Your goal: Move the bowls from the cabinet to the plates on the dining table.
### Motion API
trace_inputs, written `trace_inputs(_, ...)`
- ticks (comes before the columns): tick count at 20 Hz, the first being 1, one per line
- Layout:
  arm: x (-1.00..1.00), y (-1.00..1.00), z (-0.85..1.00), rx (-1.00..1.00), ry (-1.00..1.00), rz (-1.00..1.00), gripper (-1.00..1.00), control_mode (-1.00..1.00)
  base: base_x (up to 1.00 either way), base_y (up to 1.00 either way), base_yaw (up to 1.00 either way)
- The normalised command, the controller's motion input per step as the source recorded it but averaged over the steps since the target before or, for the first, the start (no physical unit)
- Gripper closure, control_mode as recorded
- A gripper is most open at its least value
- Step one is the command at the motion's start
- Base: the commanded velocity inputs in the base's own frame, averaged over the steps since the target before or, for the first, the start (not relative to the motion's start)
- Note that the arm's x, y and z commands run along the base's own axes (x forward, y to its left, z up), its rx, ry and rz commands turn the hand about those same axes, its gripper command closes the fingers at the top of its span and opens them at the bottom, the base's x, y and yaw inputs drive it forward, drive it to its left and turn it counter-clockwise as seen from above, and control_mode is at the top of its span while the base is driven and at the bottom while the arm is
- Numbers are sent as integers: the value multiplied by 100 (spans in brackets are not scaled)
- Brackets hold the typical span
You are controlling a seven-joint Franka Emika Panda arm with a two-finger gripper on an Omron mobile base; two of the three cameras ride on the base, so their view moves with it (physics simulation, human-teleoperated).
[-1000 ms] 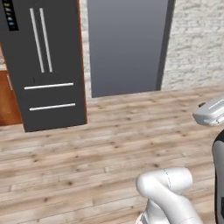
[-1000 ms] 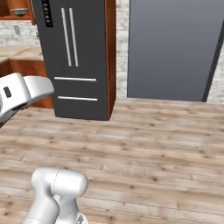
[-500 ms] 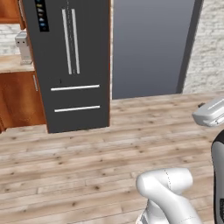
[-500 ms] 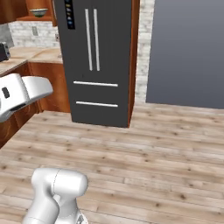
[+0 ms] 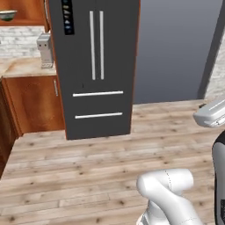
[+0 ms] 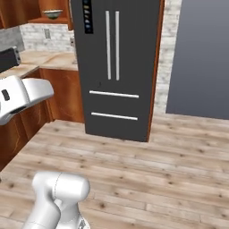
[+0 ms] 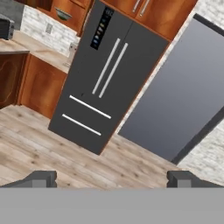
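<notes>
Our hand (image 7: pixel 112 178) hangs wide open and empty, fingertips apart, facing the dark fridge (image 7: pixel 98 83). One bowl (image 6: pixel 53 14) sits high on the open cabinet (image 6: pixel 51 9) shelf left of it, awaiting us.

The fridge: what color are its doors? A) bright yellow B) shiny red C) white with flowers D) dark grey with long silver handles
D: the fridge has dark grey doors with two long silver handles running down the middle and two silver bars across its lower drawers.
</notes>
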Motion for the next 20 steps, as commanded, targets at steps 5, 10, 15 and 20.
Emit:
trace_inputs(5, 0, 0, 0, 0, 0, 0, -100, 100, 74, 55, 10)
trace_inputs(10, 0, 0, 0, 0, 0, 0, -100, 100, 73, 56, 10)
trace_inputs(15, 0, 0, 0, 0, 0, 0, -100, 100, 75, 57, 9)
trace_inputs(20, 0, 0, 0, 0, 0, 0, -100, 100, 78, 57, 8)
